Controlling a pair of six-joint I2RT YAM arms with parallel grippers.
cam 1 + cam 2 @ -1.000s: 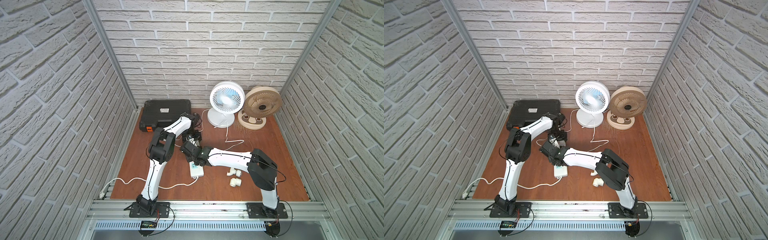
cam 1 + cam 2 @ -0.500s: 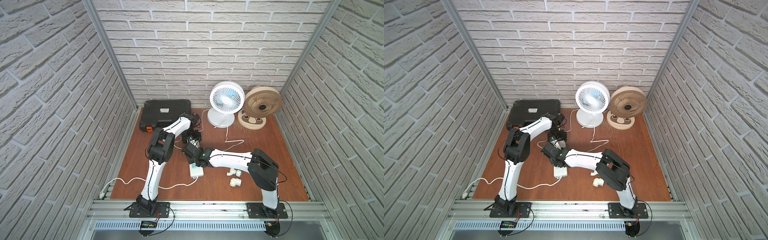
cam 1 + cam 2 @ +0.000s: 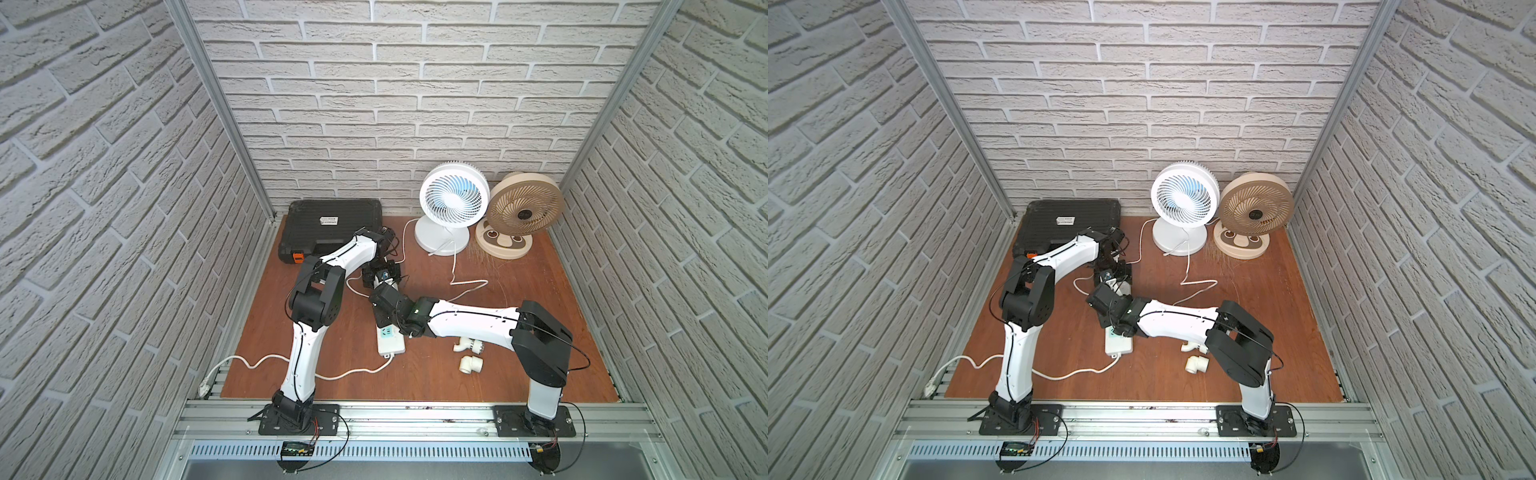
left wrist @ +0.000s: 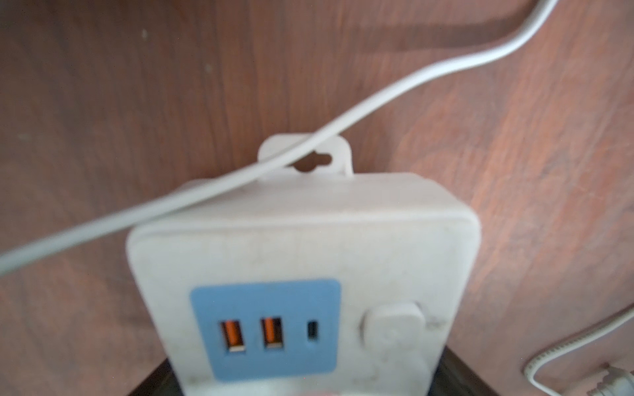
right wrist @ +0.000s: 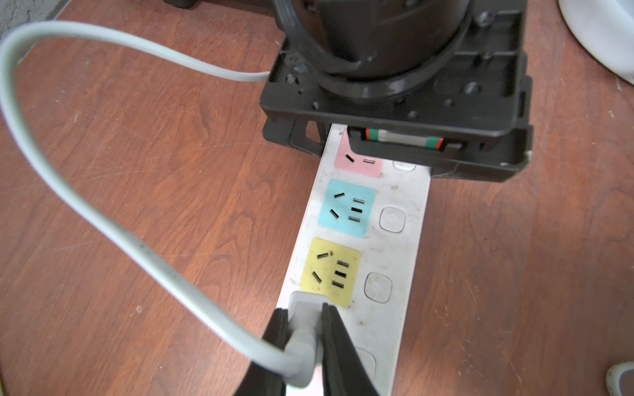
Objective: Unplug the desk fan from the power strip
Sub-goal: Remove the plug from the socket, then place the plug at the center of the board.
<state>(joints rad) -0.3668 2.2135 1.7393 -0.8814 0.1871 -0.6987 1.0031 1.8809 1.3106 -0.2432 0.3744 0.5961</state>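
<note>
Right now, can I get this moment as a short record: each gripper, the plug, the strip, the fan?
right gripper: shut on the plug
plug: grey, at the power strip, next to the yellow socket; whether seated is unclear
left gripper: down over the strip's far end, jaw state unclear
power strip: flat on the wooden table
white fan: upright at the back wall

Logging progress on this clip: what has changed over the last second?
Almost nothing. The right gripper has crept slightly to the right, still shut on the grey plug over the power strip. The left gripper stays at the strip's far end. Both fans, the case and the cords are unmoved.
</note>
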